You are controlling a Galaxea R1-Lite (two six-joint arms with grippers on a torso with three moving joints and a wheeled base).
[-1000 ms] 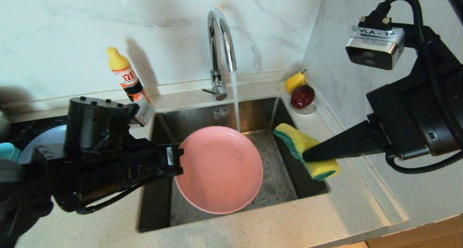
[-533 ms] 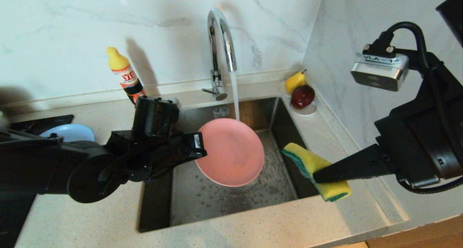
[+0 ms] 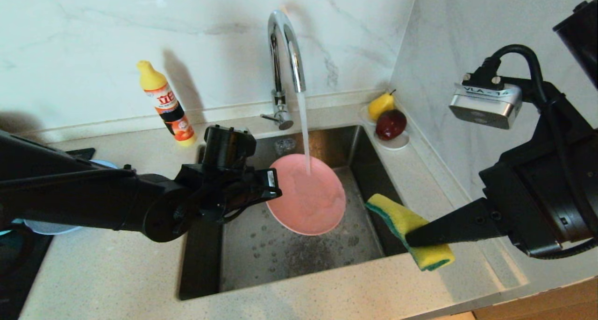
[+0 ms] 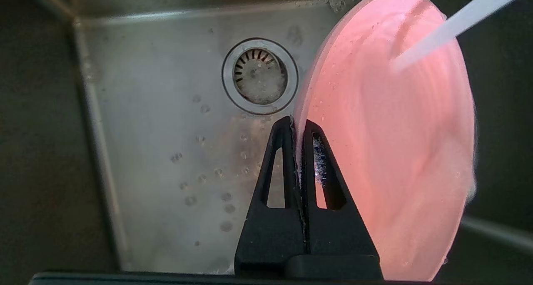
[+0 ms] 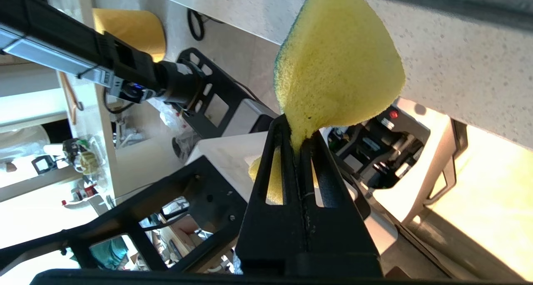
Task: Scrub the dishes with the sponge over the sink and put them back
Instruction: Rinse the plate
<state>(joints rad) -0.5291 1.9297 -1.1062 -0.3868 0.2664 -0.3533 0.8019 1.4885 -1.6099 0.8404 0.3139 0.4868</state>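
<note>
Pink plate (image 3: 306, 196) pinched at rim in your left gripper (image 4: 298, 125), tilted over sink (image 3: 289, 259) under tap stream. Sponge (image 3: 409, 229) squeezed between right gripper (image 5: 297, 136) fingers, beside plate, not touching. Plate being rinsed; other dishes remain.

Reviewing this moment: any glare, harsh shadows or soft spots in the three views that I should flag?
Head view: the soap bottle and tap cast dark shadows on the marble wall. Left wrist view: the pink plate under the water stream looks smeared and glowing, while the sink corners fall dark. Right wrist view: the sponge is sharp, with washed-out bright patches behind.
</note>
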